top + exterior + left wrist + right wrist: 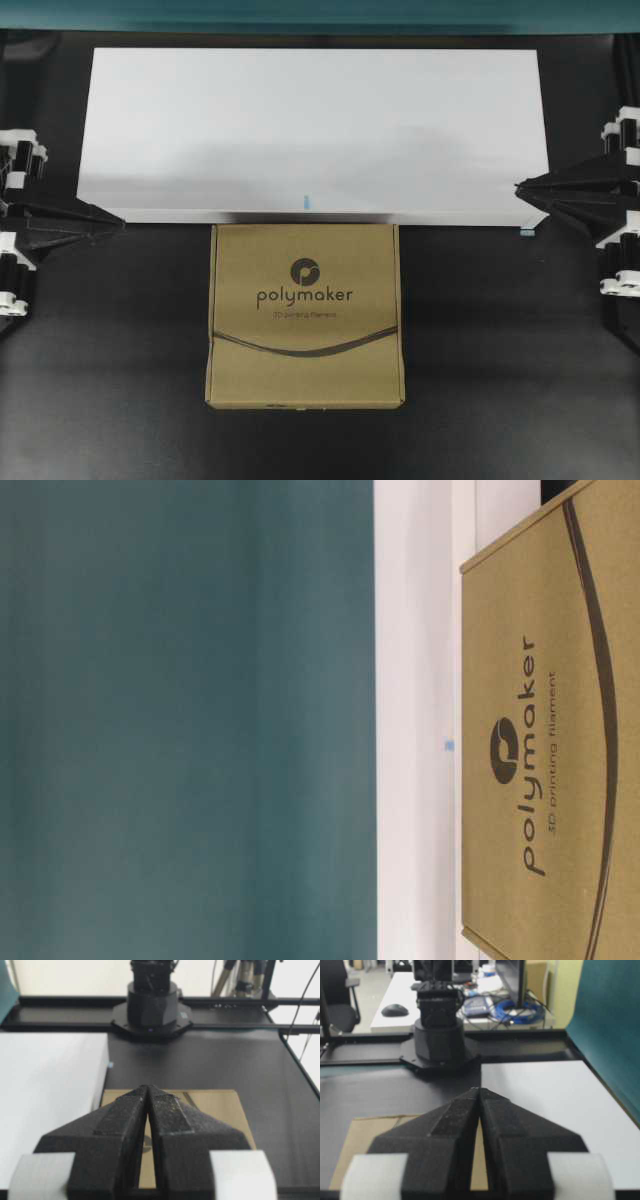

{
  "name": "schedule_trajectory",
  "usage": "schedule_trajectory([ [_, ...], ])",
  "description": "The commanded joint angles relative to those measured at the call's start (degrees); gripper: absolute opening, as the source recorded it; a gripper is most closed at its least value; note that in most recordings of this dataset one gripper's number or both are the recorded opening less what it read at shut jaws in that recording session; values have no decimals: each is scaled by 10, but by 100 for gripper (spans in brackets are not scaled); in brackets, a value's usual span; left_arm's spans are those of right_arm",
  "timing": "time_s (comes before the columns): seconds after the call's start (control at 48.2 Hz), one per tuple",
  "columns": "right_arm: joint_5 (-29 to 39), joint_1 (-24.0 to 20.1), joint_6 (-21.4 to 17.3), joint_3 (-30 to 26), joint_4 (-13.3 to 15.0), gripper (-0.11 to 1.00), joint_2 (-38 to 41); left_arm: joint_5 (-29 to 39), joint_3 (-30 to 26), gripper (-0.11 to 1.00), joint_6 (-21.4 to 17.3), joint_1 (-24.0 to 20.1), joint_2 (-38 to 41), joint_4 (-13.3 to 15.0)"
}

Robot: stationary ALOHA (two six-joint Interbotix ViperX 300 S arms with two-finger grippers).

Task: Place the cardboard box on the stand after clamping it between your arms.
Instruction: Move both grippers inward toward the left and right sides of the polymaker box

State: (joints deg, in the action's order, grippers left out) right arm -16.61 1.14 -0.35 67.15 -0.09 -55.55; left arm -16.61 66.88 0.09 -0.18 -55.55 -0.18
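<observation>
The brown cardboard box (305, 315) with the "polymaker" print lies flat on the black table, its far edge against the front edge of the white stand (310, 130). My left gripper (118, 222) hangs at the left side, shut with its tips together and well apart from the box. My right gripper (520, 187) mirrors it at the right side, also shut and holding nothing. In the left wrist view the shut tips (148, 1087) point over the box (220, 1110), beside the stand (50, 1095). The right wrist view shows shut tips (479, 1090) above the box (365, 1140) and the stand (550, 1105).
A black table (500, 350) spreads around the box. A teal backdrop (320, 15) runs behind the stand. Each wrist view shows the opposite arm's base, the right one (151, 1007) and the left one (439, 1035), across the table. A small blue mark (306, 201) sits on the stand's front edge.
</observation>
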Motion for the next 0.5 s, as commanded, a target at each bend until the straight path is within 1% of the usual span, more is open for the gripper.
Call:
schedule_trajectory([
  [0.0, -3, -13, -2, -5, -2, 2, 10, 31, -12, 5, 18, 9, 17, -24],
  [0.021, 2, -15, -3, -6, -5, 2, 11, 41, -16, 5, 22, 11, 18, -24],
  [0.062, 22, -18, -8, -6, -15, 8, 13, 67, -24, 2, 31, 15, 23, -24],
  [0.083, 34, -19, -11, -7, -18, 9, 14, 80, -28, 1, 36, 18, 25, -24],
  [0.145, 76, -26, -21, -13, -19, 1, 18, 125, -41, 0, 47, 27, 33, -24],
  [0.166, 91, -29, -26, -16, -19, -1, 19, 141, -46, 0, 47, 31, 34, -24],
  [0.332, 214, -65, -64, -34, -19, -1, 42, 280, -84, 0, 52, 57, 62, -24],
  [0.477, 304, -102, -96, -54, -19, -1, 74, 365, -105, 0, 54, 84, 100, -24],
])
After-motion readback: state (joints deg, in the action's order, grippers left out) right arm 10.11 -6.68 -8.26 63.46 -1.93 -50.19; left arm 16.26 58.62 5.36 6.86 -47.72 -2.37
